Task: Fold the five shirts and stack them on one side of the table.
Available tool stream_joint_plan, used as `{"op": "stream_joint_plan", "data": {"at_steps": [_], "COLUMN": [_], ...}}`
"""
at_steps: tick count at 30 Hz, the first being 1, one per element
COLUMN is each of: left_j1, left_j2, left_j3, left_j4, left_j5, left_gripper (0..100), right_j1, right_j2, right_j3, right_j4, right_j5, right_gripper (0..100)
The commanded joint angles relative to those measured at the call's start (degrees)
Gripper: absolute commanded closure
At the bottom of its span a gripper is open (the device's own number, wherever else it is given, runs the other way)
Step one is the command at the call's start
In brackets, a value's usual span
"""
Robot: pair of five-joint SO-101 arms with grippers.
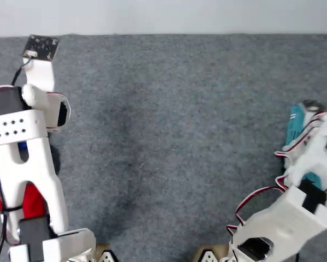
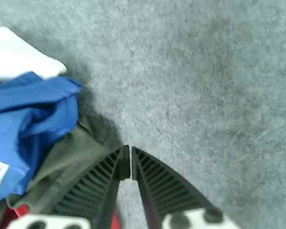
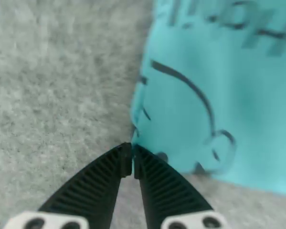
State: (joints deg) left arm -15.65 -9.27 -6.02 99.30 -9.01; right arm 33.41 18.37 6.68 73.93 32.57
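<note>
Grey, fuzzy, felt-like table covering (image 1: 179,136) spread flat across the whole work surface, mottled with faintly darker patches near the middle. Ends at the far side in a straight edge against a plain, pale off-white strip (image 1: 163,16), wall or bare surface, hard to tell which. Lit softly and evenly, with weak, blurred shadows. Looks coarse and fibrous close up in both wrist views.
</note>
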Motion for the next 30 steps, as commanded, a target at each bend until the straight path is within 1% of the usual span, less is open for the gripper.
{"op": "stream_joint_plan", "data": {"at_steps": [1, 5, 9, 12, 19, 26, 30], "left_j1": [0.0, -0.35, -0.35, -0.26, -0.26, -0.35, -0.35], "left_j2": [-5.01, -8.35, -10.64, -11.52, -11.6, -11.6, -11.6], "left_j3": [2.33, 5.05, 6.99, 8.04, 8.4, 8.4, 8.4], "left_j4": [1.23, 1.23, 1.23, 1.14, 1.23, 1.23, 1.23], "left_j5": [-0.35, -0.53, -0.53, -0.53, -0.53, -0.44, -0.35], "left_gripper": [99, 99, 99, 99, 99, 99, 99], "right_j1": [-2.42, -0.57, 3.56, 6.73, 10.42, 12.97, 13.05], "right_j2": [-4.79, -8.92, -11.91, -10.95, -1.1, 11.38, 16.66], "right_j3": [2.46, -2.11, -8.35, -11.16, -11.6, -11.6, -11.6], "right_j4": [-2.42, 1.27, -1.19, -9.01, -33.45, -53.85, -62.9], "right_j5": [-0.44, -0.44, -0.18, -0.09, 0.18, 11.43, 14.24], "right_gripper": [99.0, 99.0, 99.0, 99.0, 99.0, 99.0, 99.0]}}
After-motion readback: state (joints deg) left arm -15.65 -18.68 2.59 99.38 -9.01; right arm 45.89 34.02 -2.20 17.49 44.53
